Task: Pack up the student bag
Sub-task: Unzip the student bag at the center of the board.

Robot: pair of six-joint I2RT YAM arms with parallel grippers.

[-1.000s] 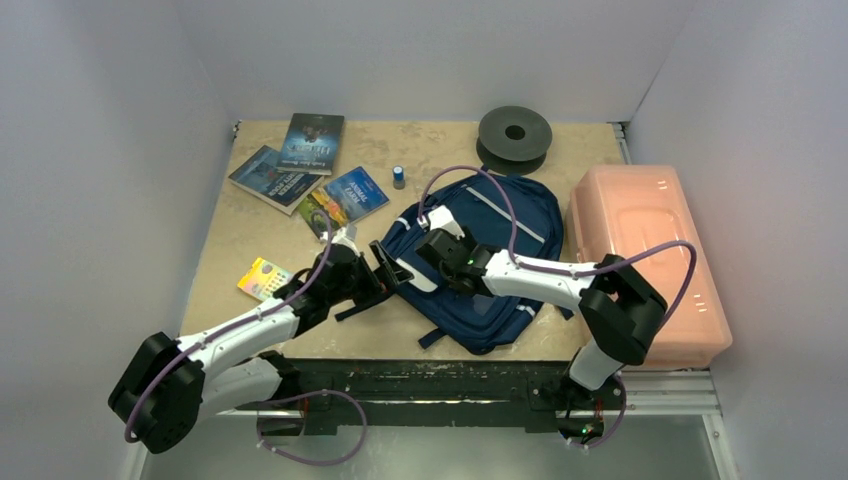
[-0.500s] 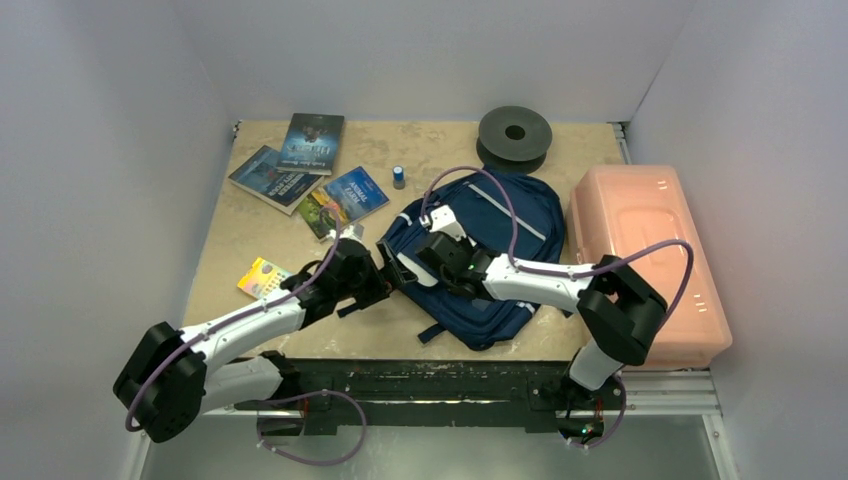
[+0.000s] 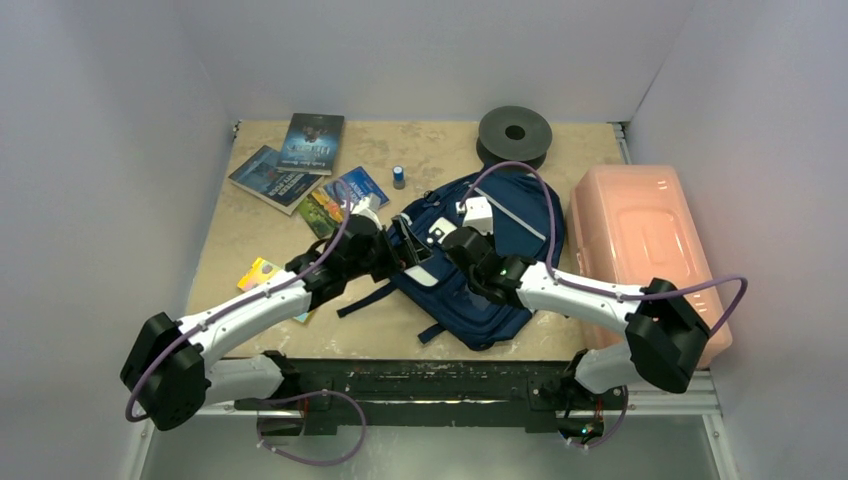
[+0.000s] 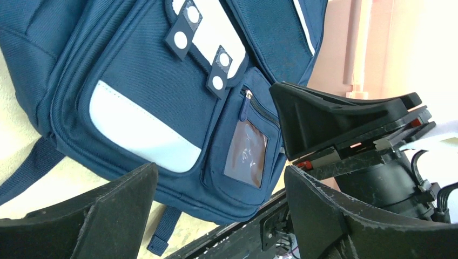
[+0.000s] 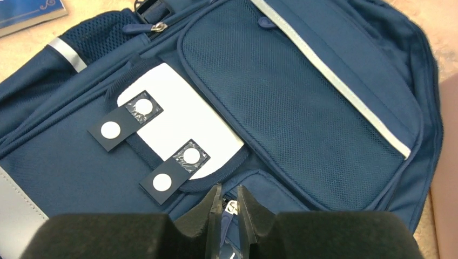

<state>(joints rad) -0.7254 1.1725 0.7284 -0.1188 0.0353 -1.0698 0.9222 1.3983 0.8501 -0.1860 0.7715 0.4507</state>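
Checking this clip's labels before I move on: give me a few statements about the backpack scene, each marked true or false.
1. The left pincer is wide open, facing the navy backpack. True.
2. The pink plastic box lies on the left arm's side of the backpack. False: it lies on the right arm's side.
3. The right pincer has its tips at a front pocket's zipper pull. True.
4. The books are inside the backpack. False: they lie on the table, far left.
5. The black spool sits on the box. False: it sits on the table behind the backpack.
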